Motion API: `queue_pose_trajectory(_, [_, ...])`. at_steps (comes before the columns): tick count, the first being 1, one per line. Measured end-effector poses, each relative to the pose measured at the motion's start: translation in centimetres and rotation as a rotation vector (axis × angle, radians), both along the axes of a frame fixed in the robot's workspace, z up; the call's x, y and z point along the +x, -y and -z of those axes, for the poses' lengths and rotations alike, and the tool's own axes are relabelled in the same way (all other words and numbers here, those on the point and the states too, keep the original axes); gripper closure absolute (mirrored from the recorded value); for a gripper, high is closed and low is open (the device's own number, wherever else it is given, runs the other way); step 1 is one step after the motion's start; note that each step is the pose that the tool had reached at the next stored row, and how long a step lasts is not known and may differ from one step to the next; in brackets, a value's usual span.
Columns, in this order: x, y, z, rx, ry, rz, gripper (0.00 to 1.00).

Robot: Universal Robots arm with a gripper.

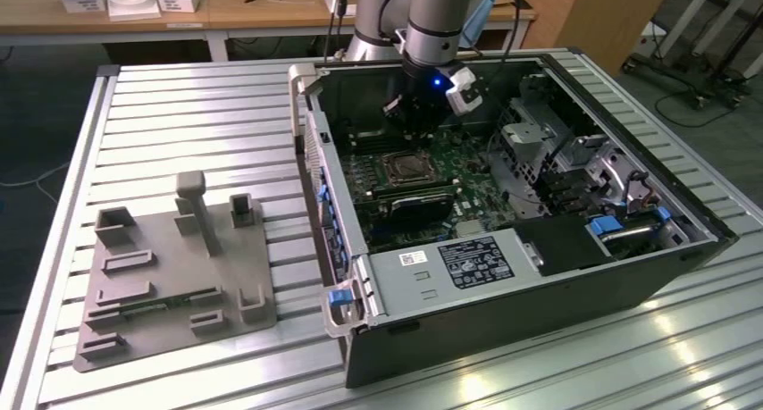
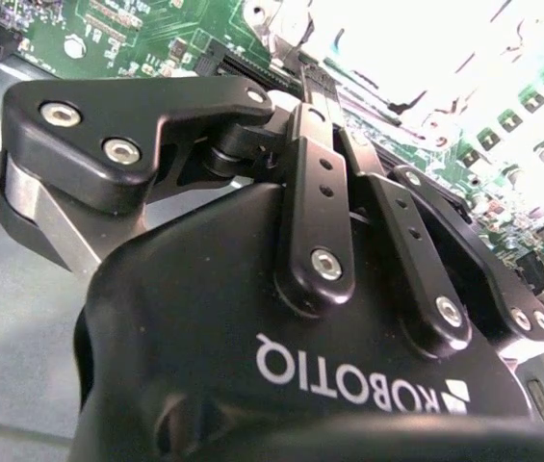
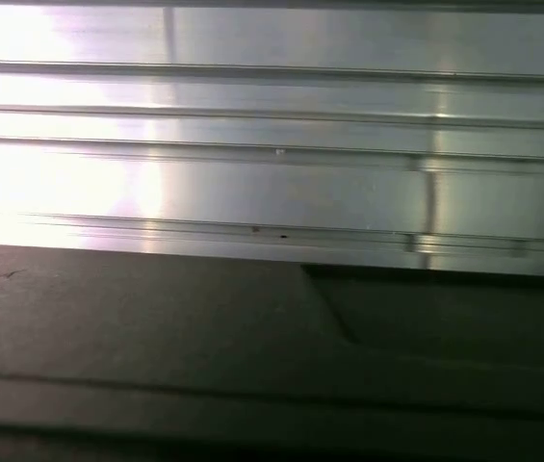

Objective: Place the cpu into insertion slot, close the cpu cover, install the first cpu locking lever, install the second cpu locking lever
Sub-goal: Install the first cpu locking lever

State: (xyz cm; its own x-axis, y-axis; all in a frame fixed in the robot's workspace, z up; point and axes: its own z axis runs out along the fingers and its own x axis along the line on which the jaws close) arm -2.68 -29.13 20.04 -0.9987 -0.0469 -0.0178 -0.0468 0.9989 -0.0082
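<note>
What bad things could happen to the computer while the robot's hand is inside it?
The hand hangs inside the open computer case, just above the green board. It might bump the small parts crowded there. It is also near the socket, so a crooked move down could scrape it. The case wall stands close beside the arm and could get knocked.

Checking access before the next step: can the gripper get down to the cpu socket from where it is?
Probably yes. The gripper hangs inside the open case, above the cpu socket, and nothing visible stands between them.
</note>
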Motion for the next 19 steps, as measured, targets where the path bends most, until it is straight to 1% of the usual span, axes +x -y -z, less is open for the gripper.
queue_pose_trajectory(3, [0.0,0.01,-0.01,-0.0049,-0.0002,0.0,0.9])
queue_pose_trajectory(6, [0.0,0.01,-0.01,-0.0071,-0.0003,0.0,0.9])
queue_pose_trajectory(19, [0.02,0.0,0.17,-0.0086,-0.0002,0.0,0.9])
